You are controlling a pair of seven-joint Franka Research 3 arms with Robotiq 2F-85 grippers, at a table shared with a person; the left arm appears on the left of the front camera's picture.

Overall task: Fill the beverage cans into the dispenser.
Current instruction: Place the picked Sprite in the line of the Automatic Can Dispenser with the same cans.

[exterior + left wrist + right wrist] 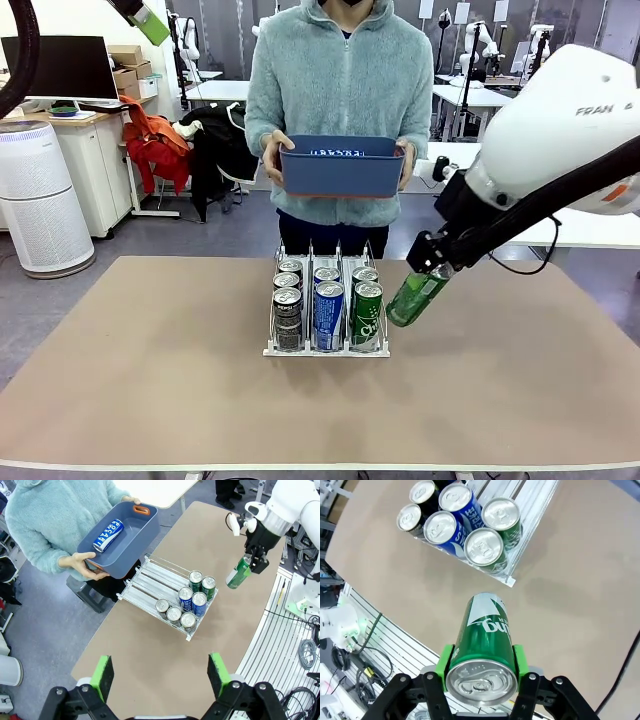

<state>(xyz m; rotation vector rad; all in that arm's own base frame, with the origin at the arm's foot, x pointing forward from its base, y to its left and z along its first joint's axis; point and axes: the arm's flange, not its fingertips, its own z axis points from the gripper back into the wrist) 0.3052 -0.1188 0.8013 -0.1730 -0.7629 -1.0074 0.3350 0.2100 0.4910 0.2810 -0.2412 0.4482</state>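
The right arm's bulbous glossy white shell carries grey block lettering that reads "FRAN" and an orange patch at its lower edge. Below that shell, a black jointed wrist with a thin black cable runs to the right black two-finger tool with bright green pads. The left black two-finger tool has flat green pads on black links studded with small silver screws. The person beyond the shell wears a fluffy pale teal fleece jacket with a high collar and long sleeves, over dark trousers.
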